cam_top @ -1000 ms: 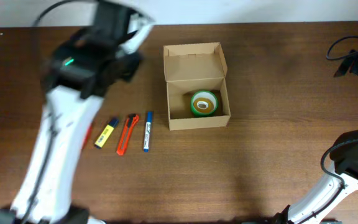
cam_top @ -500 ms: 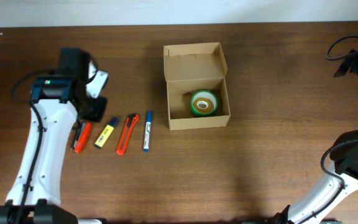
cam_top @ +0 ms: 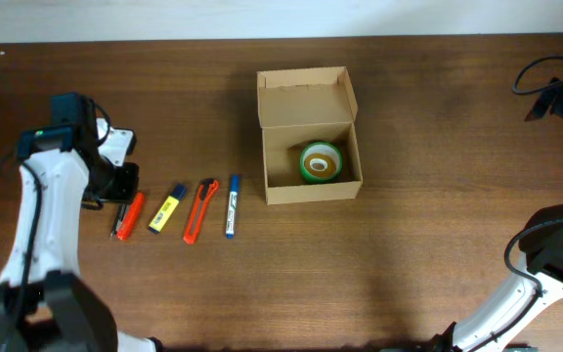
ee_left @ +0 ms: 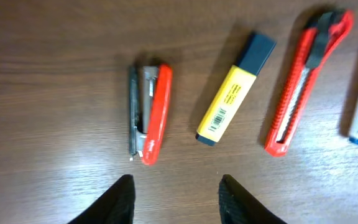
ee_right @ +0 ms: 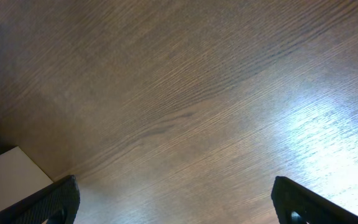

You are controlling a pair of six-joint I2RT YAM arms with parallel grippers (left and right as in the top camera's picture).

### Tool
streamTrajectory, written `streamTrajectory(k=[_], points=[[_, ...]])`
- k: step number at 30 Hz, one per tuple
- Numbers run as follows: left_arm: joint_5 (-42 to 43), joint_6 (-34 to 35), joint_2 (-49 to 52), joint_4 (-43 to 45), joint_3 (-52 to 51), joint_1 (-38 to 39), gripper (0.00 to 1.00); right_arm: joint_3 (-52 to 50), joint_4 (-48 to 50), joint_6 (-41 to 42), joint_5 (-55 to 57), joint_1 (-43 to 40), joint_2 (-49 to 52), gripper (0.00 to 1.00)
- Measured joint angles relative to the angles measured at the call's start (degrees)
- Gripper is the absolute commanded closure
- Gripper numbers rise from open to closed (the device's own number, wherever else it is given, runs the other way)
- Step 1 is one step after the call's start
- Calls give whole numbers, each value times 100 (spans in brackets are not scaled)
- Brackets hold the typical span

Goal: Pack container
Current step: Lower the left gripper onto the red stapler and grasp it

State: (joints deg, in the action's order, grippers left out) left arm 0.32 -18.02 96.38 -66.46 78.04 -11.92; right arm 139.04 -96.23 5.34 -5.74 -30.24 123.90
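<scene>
Container open on dark wood table, left fingers apart, empty, right fingers wide, empty

We see a dark brown wooden table carrying a row of small office things. We take the yellow plastic highlighter with a dark blue cap as our landmark; it lies slanted, cap end farthest from the table's near edge. Just left of it lies a red stapler with a metal underside, apart from it. Just right of the highlighter lies a red plastic utility knife with a black slider, and beyond that knife a white marker pen with blue ends. Well right of the highlighter, and farther back, we find a green tape roll. Black cables sit far right of the highlighter.
</scene>
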Motion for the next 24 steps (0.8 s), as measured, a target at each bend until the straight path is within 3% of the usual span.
streamTrajectory(k=[9, 16, 24], points=[[-103, -162, 940, -39, -35, 0, 56, 0, 0, 2, 0, 0, 0, 1], [-444, -223, 1027, -33, -37, 0, 48, 0, 0, -4, 0, 0, 0, 1], [-673, -238, 1058, 299, -37, -114, 52, 0, 0, 0, 0, 0, 0, 1]])
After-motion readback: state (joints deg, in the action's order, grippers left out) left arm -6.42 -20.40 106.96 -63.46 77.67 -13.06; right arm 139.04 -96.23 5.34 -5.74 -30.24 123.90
